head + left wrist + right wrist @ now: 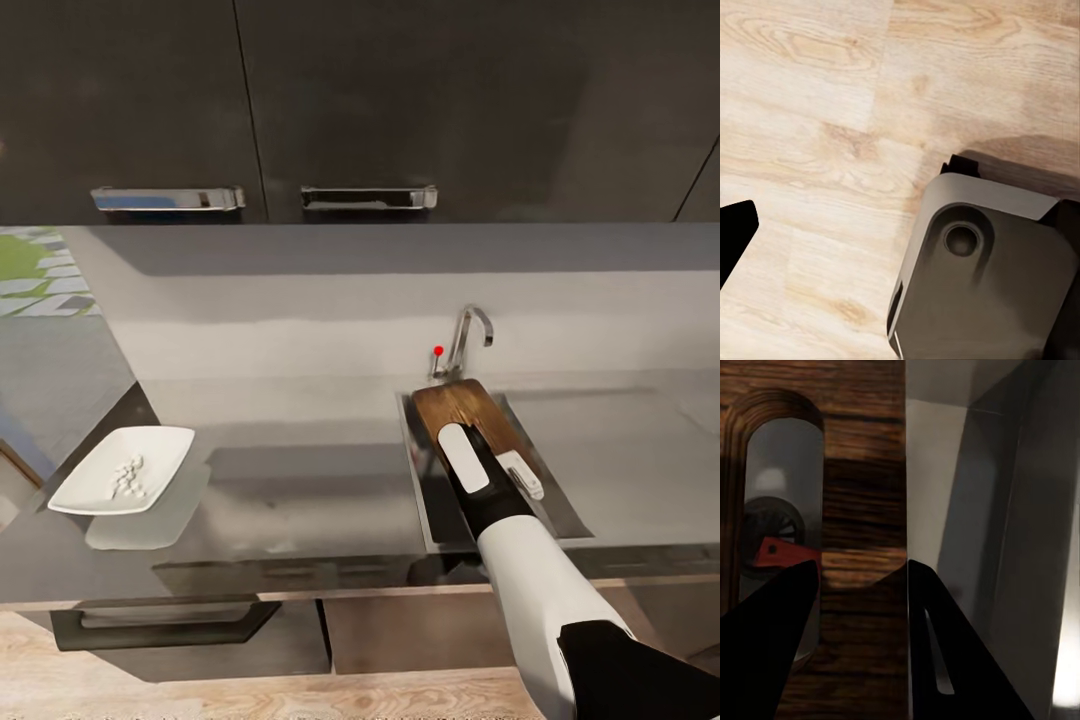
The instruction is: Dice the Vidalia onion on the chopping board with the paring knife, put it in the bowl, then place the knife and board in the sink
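Your brown wooden chopping board (462, 408) with its rounded corners is held in your right gripper over the grey steel sink (422, 500), its far end up near the curved chrome tap (468, 338) and its red knob (438, 351). In the right wrist view the board's edge (862, 510) sits between your right gripper's (862, 577) two dark fingers (945, 645), one in the slot handle (784, 495) and the other at the outer edge; the jaws stand apart by the width of the wooden strip between slot and edge and appear closed on it, though the contact itself is in shadow. Through that slot you can make out the sink's round drain (766, 536) and a red-orange piece (784, 552) lying over it, which looks like the paring knife's handle; you cannot tell more of it than that.

From the head view your right arm (520, 540), white with a black wrist, reaches forward over the basin and covers the board's near end. To the left, well apart from the sink, the shallow white square bowl (90, 490) rests on the glossy grey countertop (300, 470) with small pale diced onion pieces (128, 478) heaped inside it. Dark wall cabinets (350, 100) with metal bar handles (368, 197) hang above.

Your left gripper (731, 244) shows as a single dark fingertip over the pale wooden floor (817, 112), beside the robot's grey base (990, 277); you cannot tell how wide it stands.
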Available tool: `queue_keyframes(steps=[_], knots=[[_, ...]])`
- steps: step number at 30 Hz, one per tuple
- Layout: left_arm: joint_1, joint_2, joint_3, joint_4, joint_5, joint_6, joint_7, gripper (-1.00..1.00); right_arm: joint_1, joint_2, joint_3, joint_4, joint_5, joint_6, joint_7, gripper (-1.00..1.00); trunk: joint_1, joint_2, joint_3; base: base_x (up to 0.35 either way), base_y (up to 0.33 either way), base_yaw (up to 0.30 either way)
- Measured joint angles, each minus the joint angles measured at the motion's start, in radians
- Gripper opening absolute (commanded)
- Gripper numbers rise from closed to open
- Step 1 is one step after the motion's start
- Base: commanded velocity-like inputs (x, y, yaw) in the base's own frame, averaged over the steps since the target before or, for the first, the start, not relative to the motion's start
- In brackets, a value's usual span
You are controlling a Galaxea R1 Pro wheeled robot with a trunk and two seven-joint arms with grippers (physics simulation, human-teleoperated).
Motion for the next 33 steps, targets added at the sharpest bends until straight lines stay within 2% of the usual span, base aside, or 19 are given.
queue_keyframes(steps=[3,11,18,29,33], knots=[[0.000,0.002,0.000,0.000,0.000,0.001,0.000,1.00,0.001,0.000,-0.013,0.000,0.000,-0.001,0.000,-1.00,0.000,0.000,-0.005,0.000,0.000,0.000],[0.000,0.012,0.000,0.000,0.000,0.001,-0.001,1.00,0.001,-0.001,-0.080,0.000,-0.001,0.000,-0.001,-1.00,0.000,0.000,-0.018,0.086,0.000,0.000],[0.000,0.012,0.000,0.000,0.000,0.005,-0.002,1.00,0.002,-0.001,-0.089,0.043,-0.003,-0.001,0.003,-1.00,0.000,0.000,-0.029,0.273,0.000,0.000],[0.000,0.012,0.000,0.002,0.000,0.007,-0.001,1.00,0.005,-0.001,-0.091,0.095,-0.001,-0.052,0.004,-1.00,0.000,0.000,-0.047,0.021,0.000,0.000],[0.000,0.012,0.000,0.002,0.000,0.007,-0.001,1.00,0.006,-0.001,-0.107,0.106,-0.001,-0.054,0.008,-1.00,0.000,0.000,-0.053,0.000,0.000,0.000]])
